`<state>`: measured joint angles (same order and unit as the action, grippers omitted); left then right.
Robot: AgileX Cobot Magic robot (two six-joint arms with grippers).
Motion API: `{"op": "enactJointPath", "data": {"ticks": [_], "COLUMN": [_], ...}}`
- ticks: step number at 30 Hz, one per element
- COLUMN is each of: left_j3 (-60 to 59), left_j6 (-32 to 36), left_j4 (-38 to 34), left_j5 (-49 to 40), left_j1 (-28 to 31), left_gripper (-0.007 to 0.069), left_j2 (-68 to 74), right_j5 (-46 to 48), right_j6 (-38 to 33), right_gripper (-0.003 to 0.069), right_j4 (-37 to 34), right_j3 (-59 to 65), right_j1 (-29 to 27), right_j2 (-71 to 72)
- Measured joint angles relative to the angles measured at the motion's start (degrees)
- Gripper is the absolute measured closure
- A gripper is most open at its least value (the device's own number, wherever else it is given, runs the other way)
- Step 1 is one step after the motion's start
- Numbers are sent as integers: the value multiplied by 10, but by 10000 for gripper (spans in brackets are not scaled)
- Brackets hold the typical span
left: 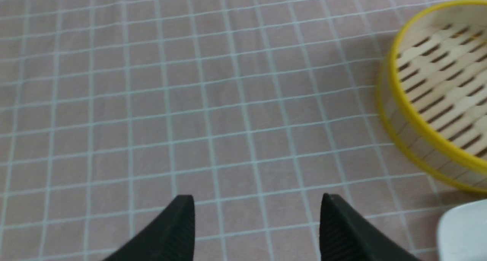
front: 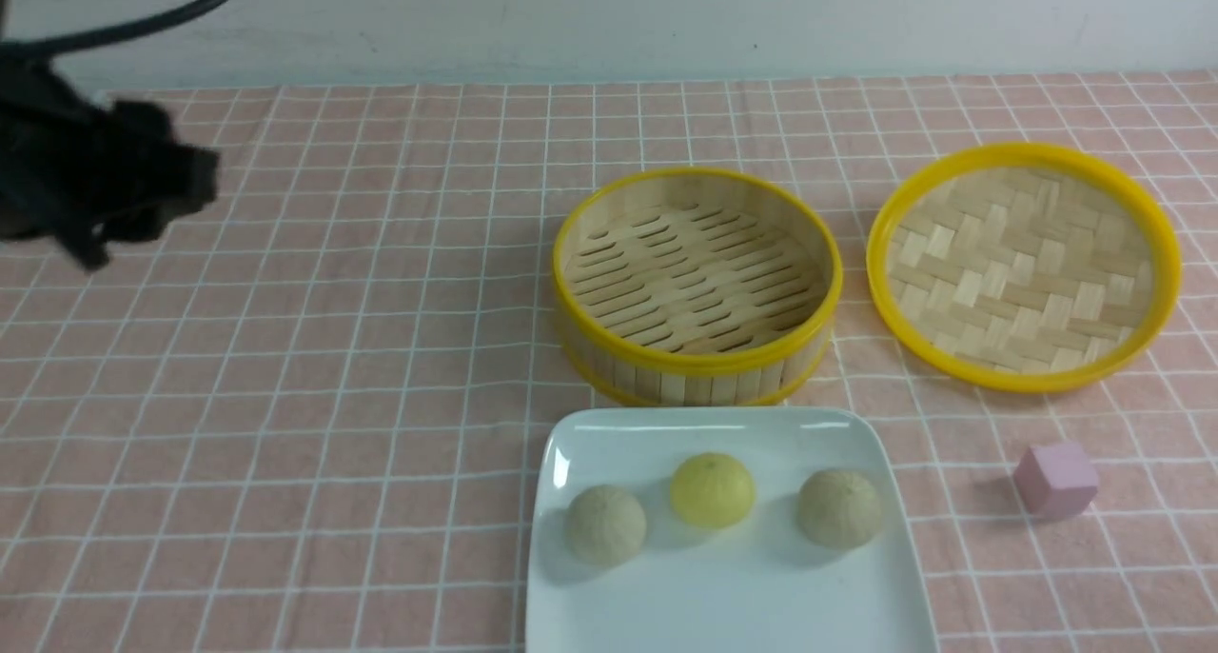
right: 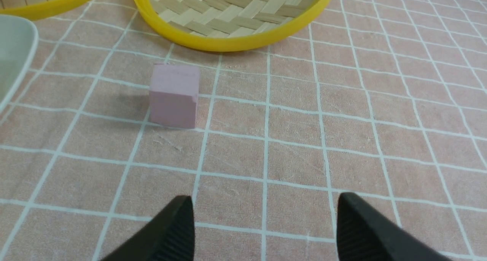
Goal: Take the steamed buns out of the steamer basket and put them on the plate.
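The steamed buns (front: pixel 712 490) all sat on the plate (front: pixel 733 605), spread in a loose row along its far half, the yellow one between the two tan ones and none touching another. From the left gripper (left: pixel 257 196), they lay off to the robot's right and back toward its base, well apart from it. The right gripper (right: pixel 267 195) was outside the front view, so which arm was nearer could not be settled. The buns looked nearly round, with no clear long axis to line up with

The steamer basket (front: pixel 697 363) stood just beyond the plate, its slatted floor showing no bun. That made the transfer look complete, and the relation that mattered was clearance: any next move probably called only for keeping both arms away from the plate. A low sweep across it could have rolled a bun

Both grippers had their fingers apart, with nothing between them. The left wrist view showed that gap over the checked cloth (left: pixel 236 139), which the blurred arm in the front view did not make plain. The right wrist view gave the other gap, along with the pink cube (right: pixel 174 96) and part of the woven lid (right: pixel 232 43). Neither wrist view showed the buns; only the front view placed them on the plate
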<state>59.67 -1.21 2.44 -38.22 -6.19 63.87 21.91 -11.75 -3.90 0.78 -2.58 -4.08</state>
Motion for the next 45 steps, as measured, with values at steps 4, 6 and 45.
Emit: {"op": "enactJointPath", "data": {"ticks": [4, 6, 45], "left_j3": [-137, -193, -551], "left_j6": [-1, -1, -11], "left_j4": [-24, -30, -38], "left_j5": [79, 107, 103], "left_j1": [101, 137, 140], "left_gripper": [176, 176, 176], "left_j2": [-85, -112, -645], "right_j5": [0, 0, 0], "right_j6": [0, 0, 0], "right_gripper": [164, 164, 164], "right_j4": [0, 0, 1], "right_j3": [0, 0, 0], "right_j1": [0, 0, 0], "right_j2": [0, 0, 0]}}
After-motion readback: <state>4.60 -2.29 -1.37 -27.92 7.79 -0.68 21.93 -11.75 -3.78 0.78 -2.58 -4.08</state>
